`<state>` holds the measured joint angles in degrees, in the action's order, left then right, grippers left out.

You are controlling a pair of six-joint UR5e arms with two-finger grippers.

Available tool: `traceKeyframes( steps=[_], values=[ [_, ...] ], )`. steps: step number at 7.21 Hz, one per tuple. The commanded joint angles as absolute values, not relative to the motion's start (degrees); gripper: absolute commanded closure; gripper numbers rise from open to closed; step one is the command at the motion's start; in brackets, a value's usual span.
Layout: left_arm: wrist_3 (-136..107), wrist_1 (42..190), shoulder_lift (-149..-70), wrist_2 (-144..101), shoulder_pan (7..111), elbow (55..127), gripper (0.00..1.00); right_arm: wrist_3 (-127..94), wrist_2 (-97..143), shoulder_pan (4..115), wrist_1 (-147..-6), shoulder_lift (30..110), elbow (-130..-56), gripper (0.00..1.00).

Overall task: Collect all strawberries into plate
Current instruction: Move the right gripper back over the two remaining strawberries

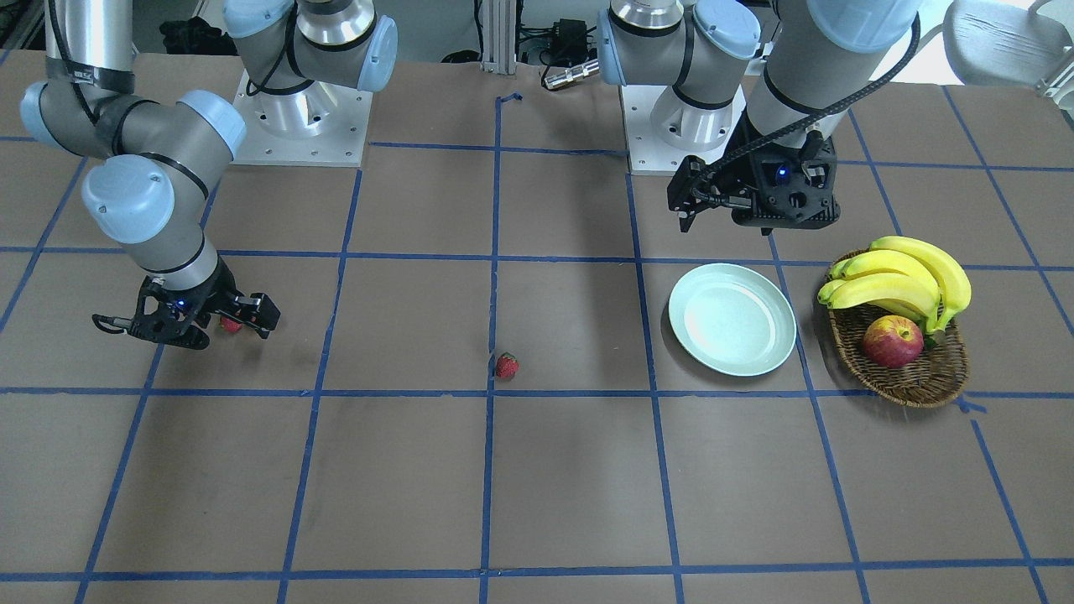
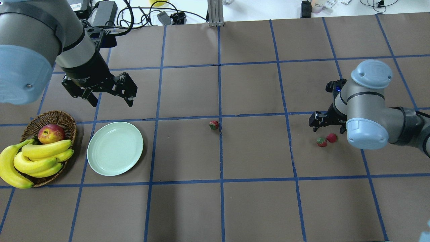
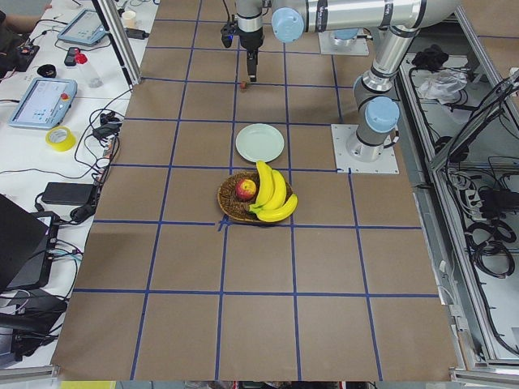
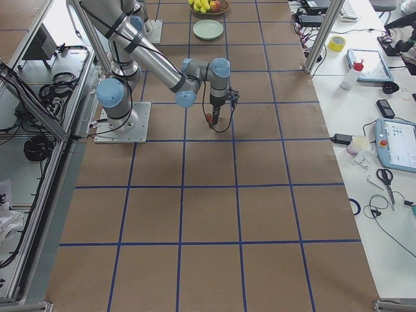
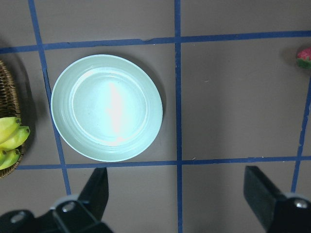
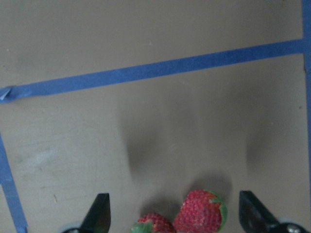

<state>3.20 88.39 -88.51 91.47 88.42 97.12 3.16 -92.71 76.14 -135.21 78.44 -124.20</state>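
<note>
Wrist view's edge crops 2 strawberries (image 6: 200, 212) within spread right gripper (image 6: 172, 196).

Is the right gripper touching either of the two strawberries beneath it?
Apart. The right wrist view shows both strawberries between the fingers of the open right gripper, with bare table between each finger and the nearest berry.

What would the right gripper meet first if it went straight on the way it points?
The right gripper, open, would probably meet the larger strawberry first; a smaller strawberry lies beside it. Depth is unclear.
</note>
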Motion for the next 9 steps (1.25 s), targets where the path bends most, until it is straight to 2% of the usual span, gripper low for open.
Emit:
traceKeyframes(
  steps=[1, 4, 9],
  values=[
    [3.16, 88.42, -88.51, 91.41, 88.42, 97.12, 0.00, 1.66, -93.16, 76.64, -135.87, 78.40, -124.01, 0.11],
    [3.25, 88.42, -88.51, 91.49, 88.42, 97.21, 0.00, 7.21, -93.43, 74.01, -135.71, 77.78, -124.01, 0.12],
    [3.25, 88.24, -88.51, 91.67, 88.42, 97.38, 0.00, 6.77, -94.14, 70.58, -135.35, 76.55, -125.94, 0.19]
  ],
)
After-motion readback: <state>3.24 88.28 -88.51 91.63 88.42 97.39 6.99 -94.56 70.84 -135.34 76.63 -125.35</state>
